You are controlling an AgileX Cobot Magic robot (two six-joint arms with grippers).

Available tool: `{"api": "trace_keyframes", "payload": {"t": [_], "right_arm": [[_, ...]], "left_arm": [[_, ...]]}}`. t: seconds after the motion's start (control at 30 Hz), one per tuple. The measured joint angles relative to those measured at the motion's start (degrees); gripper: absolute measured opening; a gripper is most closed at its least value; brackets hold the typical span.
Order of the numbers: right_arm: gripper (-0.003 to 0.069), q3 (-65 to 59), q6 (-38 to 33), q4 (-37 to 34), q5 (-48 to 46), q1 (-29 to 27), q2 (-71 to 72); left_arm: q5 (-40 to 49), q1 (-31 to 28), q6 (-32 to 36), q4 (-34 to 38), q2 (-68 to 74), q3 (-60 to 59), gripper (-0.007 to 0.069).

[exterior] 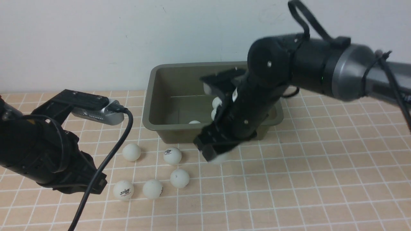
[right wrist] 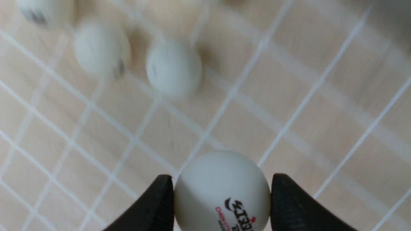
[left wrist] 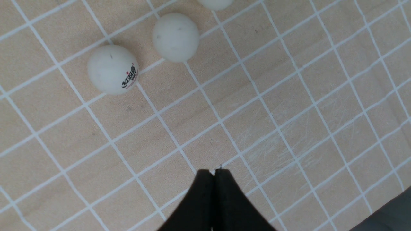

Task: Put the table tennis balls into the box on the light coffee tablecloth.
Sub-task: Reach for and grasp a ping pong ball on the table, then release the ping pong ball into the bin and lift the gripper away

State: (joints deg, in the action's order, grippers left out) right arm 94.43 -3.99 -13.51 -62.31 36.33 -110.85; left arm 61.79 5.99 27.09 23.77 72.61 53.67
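Right gripper (right wrist: 222, 178) clamped on a table tennis ball (right wrist: 221, 192), just in front of the box (exterior: 154, 96).
Its jaws stand partly apart, pressing both sides of the white, logo-printed ball, well above the light coffee tablecloth (exterior: 305, 176) by the box's near wall. The right arm reaches in from the right and bends steeply down across the box. Three balls (exterior: 217, 102) show inside the box, and five more balls (exterior: 172, 156) lie on the cloth at front left. The left gripper (left wrist: 213, 171) is pressed together, empty, raised beside them.
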Motion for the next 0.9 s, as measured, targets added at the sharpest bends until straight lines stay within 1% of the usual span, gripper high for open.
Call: {"api": "trace_keyframes", "payload": {"t": [0.13,0.17,0.27,0.4,0.53,0.73,0.9], "right_arm": [[0.0351,8.0,1.5,5.7,3.3,-2.0,-0.1],[0.0351,8.6,1.6,6.0,3.5,-2.4,-0.1],[0.0351,12.9,3.1,8.1,5.7,-7.0,-2.5],[0.0351,16.3,3.1,8.9,5.6,-11.0,-8.4],[0.0351,19.3,3.1,8.9,3.7,-12.0,-13.5],[0.0351,24.8,2.4,8.8,0.1,-12.0,-20.3],[0.0391,26.0,1.5,8.8,-0.7,-12.0,-21.5]], "left_arm": [[0.0,0.0,0.0,0.0,0.0,0.0,-0.0069],[0.0,0.0,0.0,0.0,0.0,0.0,-0.0069],[0.0,0.0,0.0,0.0,0.0,0.0,-0.0069],[0.0,0.0,0.0,0.0,0.0,0.0,-0.0069],[0.0,0.0,0.0,0.0,0.0,0.0,-0.0069],[0.0,0.0,0.0,0.0,0.0,0.0,-0.0069],[-0.2,0.0,-0.5,0.0,0.0,0.0,-0.0069]]}}
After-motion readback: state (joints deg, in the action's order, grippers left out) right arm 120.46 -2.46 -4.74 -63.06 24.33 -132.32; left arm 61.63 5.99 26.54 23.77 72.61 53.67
